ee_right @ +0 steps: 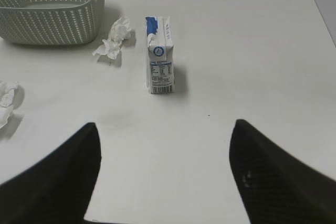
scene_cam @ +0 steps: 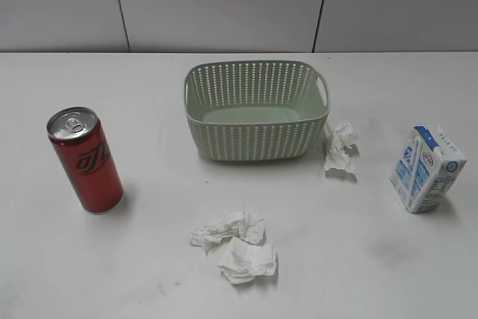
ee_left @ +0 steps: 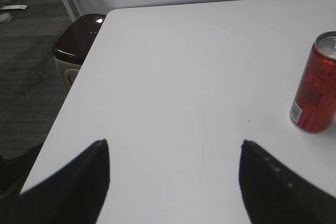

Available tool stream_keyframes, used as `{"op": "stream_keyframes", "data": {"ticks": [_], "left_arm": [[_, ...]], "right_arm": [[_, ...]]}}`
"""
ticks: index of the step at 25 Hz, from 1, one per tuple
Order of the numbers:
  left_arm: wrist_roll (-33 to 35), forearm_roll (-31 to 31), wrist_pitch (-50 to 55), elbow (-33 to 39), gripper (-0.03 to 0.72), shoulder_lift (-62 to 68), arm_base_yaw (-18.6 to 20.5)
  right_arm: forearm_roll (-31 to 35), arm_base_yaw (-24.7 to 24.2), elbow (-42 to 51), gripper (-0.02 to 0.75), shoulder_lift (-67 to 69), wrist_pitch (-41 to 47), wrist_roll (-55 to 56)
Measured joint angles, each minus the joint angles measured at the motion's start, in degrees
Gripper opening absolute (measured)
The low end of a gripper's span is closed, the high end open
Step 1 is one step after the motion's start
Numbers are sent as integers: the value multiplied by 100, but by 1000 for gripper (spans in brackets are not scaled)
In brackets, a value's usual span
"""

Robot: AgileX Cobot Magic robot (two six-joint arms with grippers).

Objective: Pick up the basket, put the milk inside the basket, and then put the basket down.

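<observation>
So nothing had been grabbed at this point; the basket (scene_cam: 256,113) sat upright at the back middle of the table (scene_cam: 373,259), empty as far as I could see, and the milk (scene_cam: 427,169) stood off to its right, well apart, with a crumpled tissue (scene_cam: 340,147) between them. Left gripper (ee_left: 173,148) was spread wide over bare table near the red can (ee_left: 315,90); right gripper (ee_right: 165,129) was also wide apart, pointed at the milk. Basket looked light and stiff, probably easiest by a handle cut-out or the rim; the carton seemed light, a bit squashy, so I'd pinch its flat sides gently.
</observation>
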Motion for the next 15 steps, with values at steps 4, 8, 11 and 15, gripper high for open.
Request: {"op": "stream_keyframes", "data": {"ticks": [4, 8, 11, 15], "left_arm": [[0, 0, 0, 0, 582, 0, 0], [0, 0, 0, 0, 582, 0, 0], [0, 0, 0, 0, 582, 0, 0], [0, 0, 0, 0, 582, 0, 0]], "right_arm": [[0, 0, 0, 578, 0, 0, 0], [0, 0, 0, 578, 0, 0, 5], [0, 0, 0, 578, 0, 0, 5], [0, 0, 0, 577, 0, 0, 5]]}}
